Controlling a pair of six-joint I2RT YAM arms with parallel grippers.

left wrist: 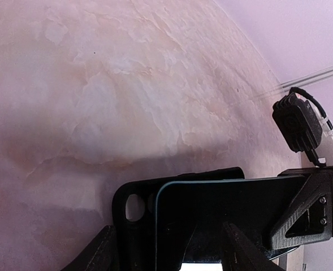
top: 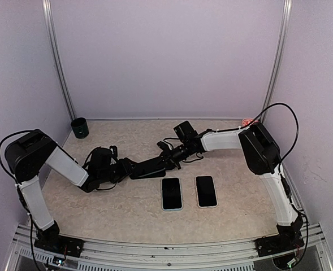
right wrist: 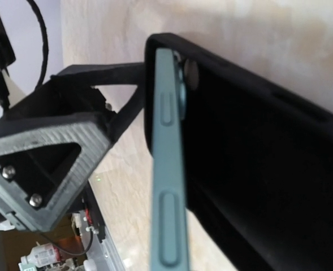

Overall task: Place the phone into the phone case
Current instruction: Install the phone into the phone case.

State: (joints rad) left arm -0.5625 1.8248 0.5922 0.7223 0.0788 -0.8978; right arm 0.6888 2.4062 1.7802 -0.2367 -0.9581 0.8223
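Left fingers [left wrist: 101, 254] clamped on the phone case [right wrist: 256, 169], held above the surface [left wrist: 98, 84]; right fingers [right wrist: 47, 164] drawn together beside the phone [right wrist: 166, 169], seemingly only partly seated in the case. Uneven pressing could have sprung a corner free or dropped both

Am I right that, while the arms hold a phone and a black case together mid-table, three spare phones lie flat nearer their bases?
Not quite: only two lie there, the left spare phone and the right spare phone, side by side, as the top external view shows.
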